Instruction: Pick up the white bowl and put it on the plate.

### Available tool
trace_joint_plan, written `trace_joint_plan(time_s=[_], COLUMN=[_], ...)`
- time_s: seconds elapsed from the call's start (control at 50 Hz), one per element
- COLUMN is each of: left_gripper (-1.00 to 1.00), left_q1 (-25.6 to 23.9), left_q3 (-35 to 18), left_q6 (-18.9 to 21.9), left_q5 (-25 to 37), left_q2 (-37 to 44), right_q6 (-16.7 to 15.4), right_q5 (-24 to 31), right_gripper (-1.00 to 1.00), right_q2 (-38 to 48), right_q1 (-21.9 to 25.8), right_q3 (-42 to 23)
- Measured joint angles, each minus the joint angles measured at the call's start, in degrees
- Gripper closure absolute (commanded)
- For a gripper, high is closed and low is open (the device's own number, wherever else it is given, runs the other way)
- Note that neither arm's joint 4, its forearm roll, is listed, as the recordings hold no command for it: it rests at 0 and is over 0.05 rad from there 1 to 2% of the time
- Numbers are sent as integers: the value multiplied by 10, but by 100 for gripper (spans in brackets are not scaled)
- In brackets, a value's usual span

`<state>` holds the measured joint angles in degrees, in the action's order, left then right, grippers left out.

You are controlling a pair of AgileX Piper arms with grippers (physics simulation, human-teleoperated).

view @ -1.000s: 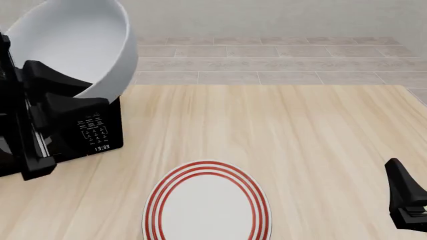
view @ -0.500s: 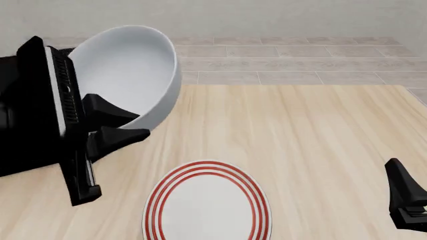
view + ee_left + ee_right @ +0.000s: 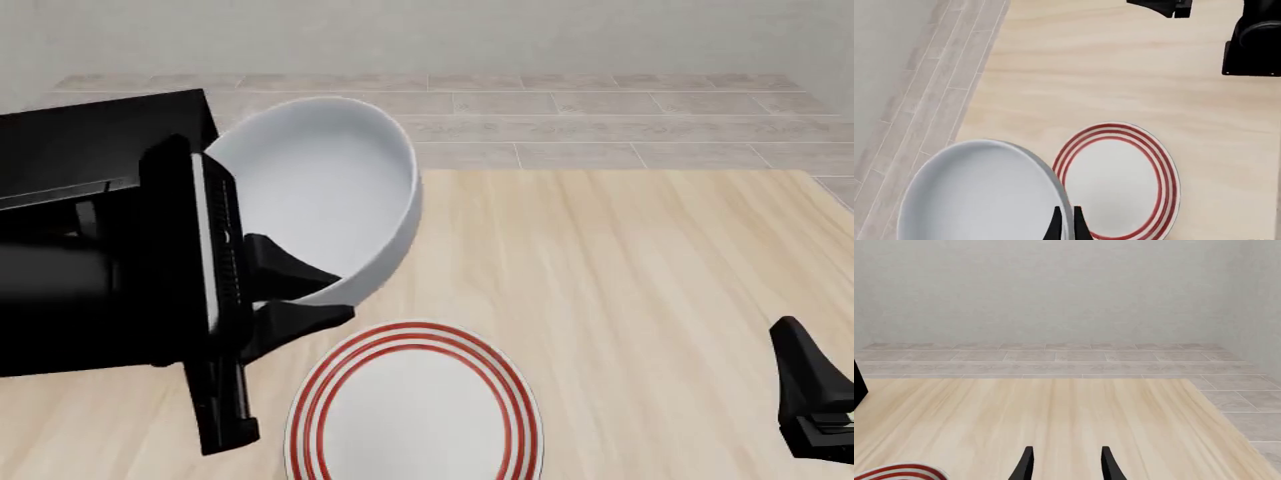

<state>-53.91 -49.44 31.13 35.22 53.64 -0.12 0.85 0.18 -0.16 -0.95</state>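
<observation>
My left gripper is shut on the rim of the white bowl, which hangs tilted in the air above the table's left part. In the left wrist view both fingers pinch the white bowl at its edge, left gripper. The red-ringed plate lies flat at the front centre, just right of and below the bowl; the plate also shows beside the bowl from the wrist. My right gripper stands open over bare wood at the front right, right gripper.
The wooden table ends at a tiled floor behind and at the right. The left arm's black body fills the left side. The right arm's base shows in the left wrist view.
My left arm has carried the bowl rightward and down toward the plate. The keypad on the black body, seen earlier at left, is hidden now. The right arm has not moved.
</observation>
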Motion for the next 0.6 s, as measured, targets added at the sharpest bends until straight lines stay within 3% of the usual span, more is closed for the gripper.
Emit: trace_joint_plan(time_s=[0.6], left_gripper=[100], left_q1=[-67], left_q3=[17], left_q6=[-22], left_q5=[-32], left_q2=[39], right_q6=[0], right_q5=[0], right_gripper=[-100], right_q2=[0], right_q1=[0], right_q3=[0])
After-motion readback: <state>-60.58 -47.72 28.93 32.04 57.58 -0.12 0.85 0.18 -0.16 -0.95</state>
